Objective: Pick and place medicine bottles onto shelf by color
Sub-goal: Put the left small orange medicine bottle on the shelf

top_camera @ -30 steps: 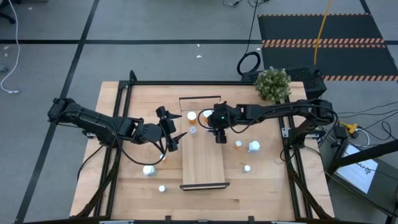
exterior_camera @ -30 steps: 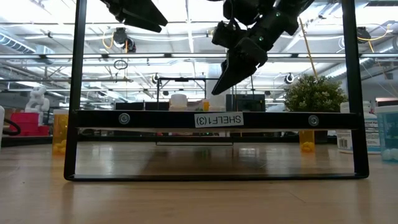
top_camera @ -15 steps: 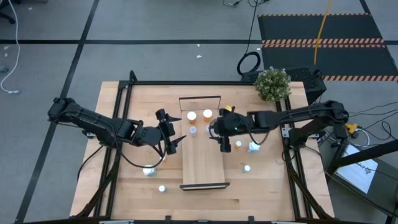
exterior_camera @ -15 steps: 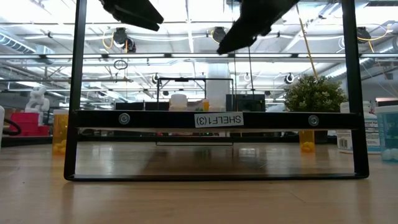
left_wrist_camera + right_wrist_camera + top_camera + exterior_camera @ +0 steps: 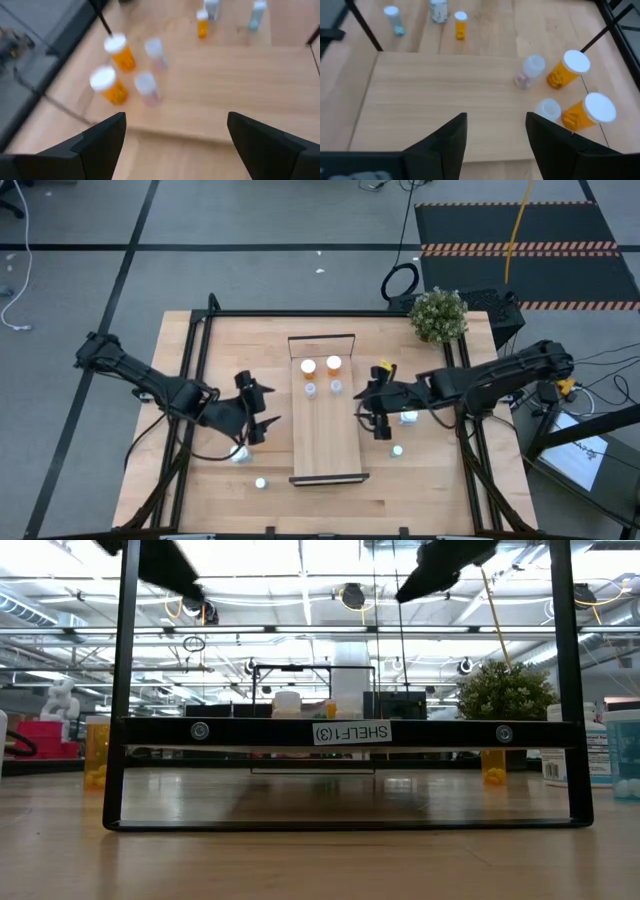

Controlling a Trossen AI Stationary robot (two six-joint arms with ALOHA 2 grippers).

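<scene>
Both hands empty, fingers apart.
Right hand [image 5: 378,423] hangs near the white bottle [image 5: 408,417]; left hand [image 5: 258,408] moves away from the shelf [image 5: 325,442].

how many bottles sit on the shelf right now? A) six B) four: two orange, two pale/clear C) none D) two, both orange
B: the high view shows two orange bottles and two pale bottles grouped at the far end of the shelf, and the right wrist view shows the same four.
</scene>
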